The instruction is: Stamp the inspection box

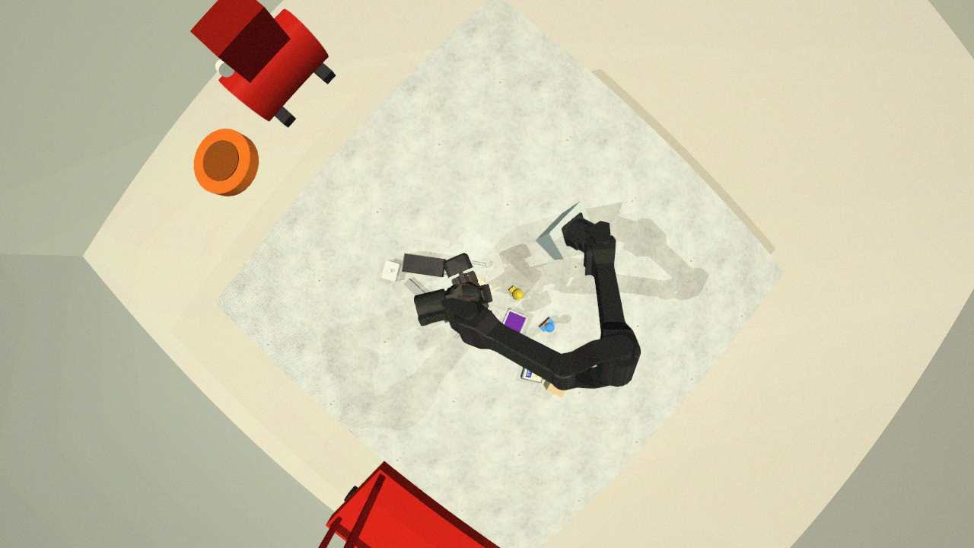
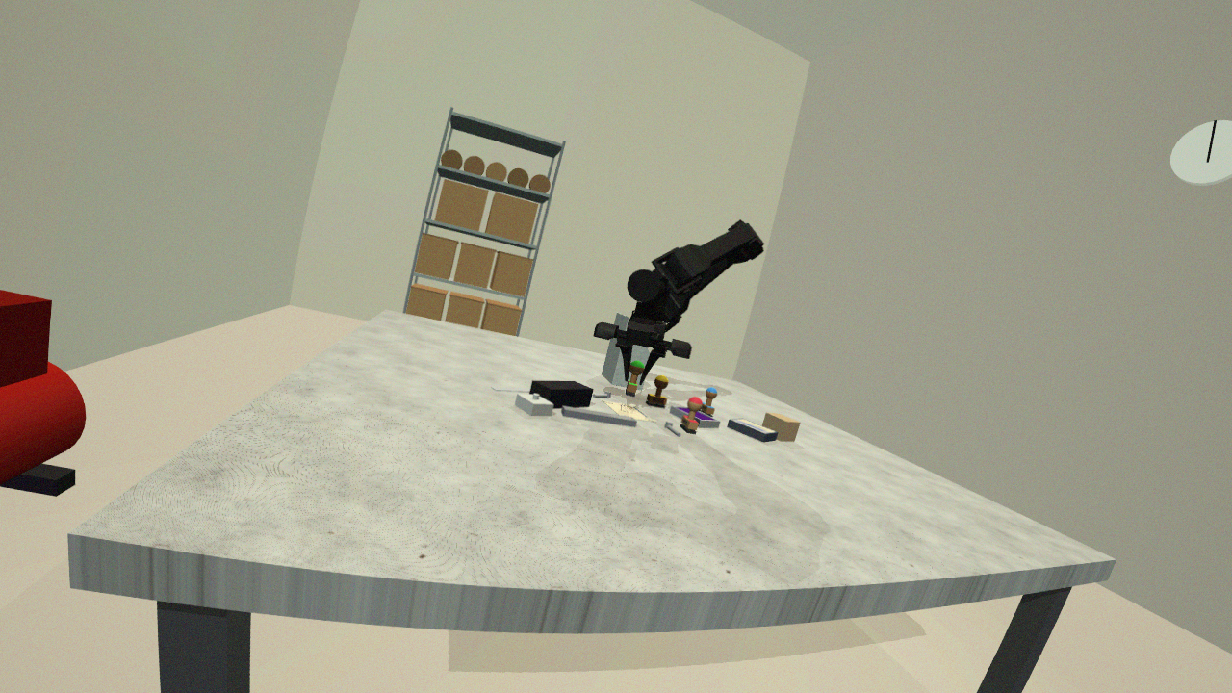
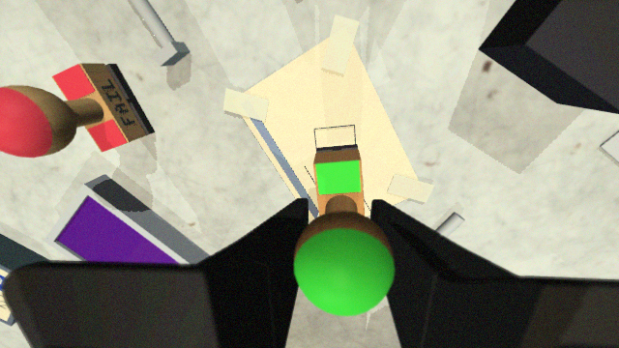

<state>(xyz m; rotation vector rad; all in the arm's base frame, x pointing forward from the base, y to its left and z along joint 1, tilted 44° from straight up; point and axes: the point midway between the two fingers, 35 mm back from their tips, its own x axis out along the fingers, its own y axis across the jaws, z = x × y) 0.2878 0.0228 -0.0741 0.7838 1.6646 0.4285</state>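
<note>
My gripper (image 2: 635, 379) (image 3: 338, 209) is shut on the green-topped stamp (image 2: 635, 367) (image 3: 344, 271), holding it roughly upright. Its lettering is not readable. The stamp is above the cream card (image 2: 624, 410) (image 3: 290, 116), with a gap below it in the exterior view. In the wrist view its base hides the lower part of the box outline (image 3: 335, 127); the upper part shows no print. Tape strips hold the card's corners. The purple ink pad (image 1: 514, 320) (image 2: 705, 419) (image 3: 111, 237) lies open, to the left in the wrist view. In the top view the arm hides the held stamp.
A red-topped FAIL stamp (image 2: 694, 402) (image 3: 21, 121) stands near the pad. A yellow-topped stamp (image 1: 517, 294) (image 2: 660, 379) and a blue-topped stamp (image 1: 549, 326) (image 2: 710, 392) stand nearby. A black block (image 1: 422, 265) (image 2: 560, 394) (image 3: 571, 48) and a grey bar (image 2: 599, 416) flank the card.
</note>
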